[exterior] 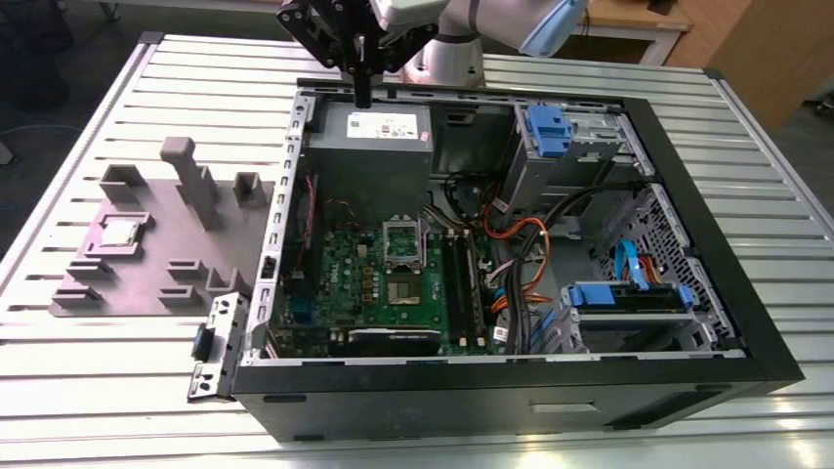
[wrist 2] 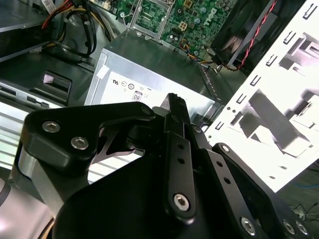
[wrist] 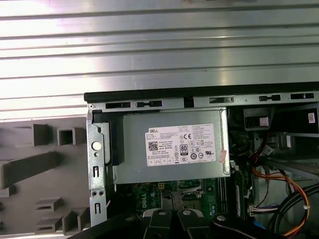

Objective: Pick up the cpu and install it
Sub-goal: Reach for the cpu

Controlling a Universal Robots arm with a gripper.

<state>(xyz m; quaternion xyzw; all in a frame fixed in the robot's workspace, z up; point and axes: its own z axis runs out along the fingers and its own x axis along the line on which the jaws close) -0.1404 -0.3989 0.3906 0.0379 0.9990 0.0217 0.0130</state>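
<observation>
Above grey power supply inside open case: fingers pressed together, gripping nothing. Well off toward the exterior view's left, outside the case: cpu, lying flat on grey fixture on slatted worktop, far from fingers.

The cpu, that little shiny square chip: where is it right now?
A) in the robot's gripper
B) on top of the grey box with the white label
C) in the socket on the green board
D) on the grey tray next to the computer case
D: the cpu lies on the grey tray at the exterior view's left, outside the computer case, while the empty gripper hangs over the grey box.
</observation>
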